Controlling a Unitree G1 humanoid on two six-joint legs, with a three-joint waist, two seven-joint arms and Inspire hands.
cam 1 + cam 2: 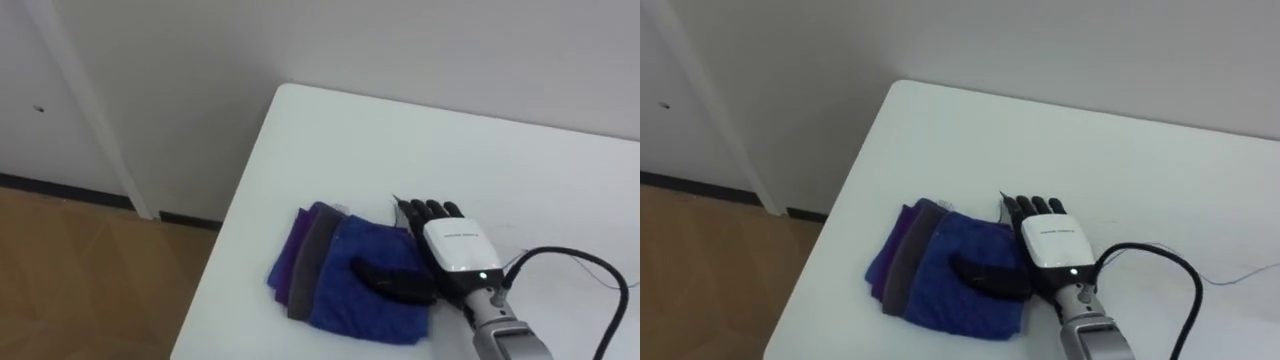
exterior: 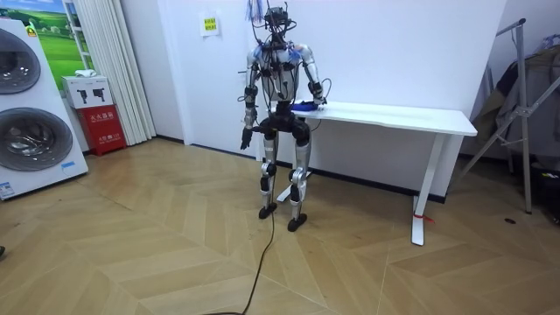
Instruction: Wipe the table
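Found folded cloths (image 1: 345,270), blue over purple, close to the left edge of the white table (image 1: 400,140), bare top open beyond. Saw the right hand (image 1: 455,245) laid flat on their right side, fingers straight, thumb across the blue. In the room view, stood at the table's end, left hand (image 2: 246,140) hanging low, state not tellable; wood floor (image 2: 157,245) open around.

A small stack of folded cloths (image 1: 345,305) is lying flat on the white bench (image 1: 400,140), near its left edge. A bright blue cloth is sitting on top, with grey and purple layers peeking out along its left side. The right hand (image 1: 455,250) is resting flat just beside the stack, its thumb lying across the blue top layer.
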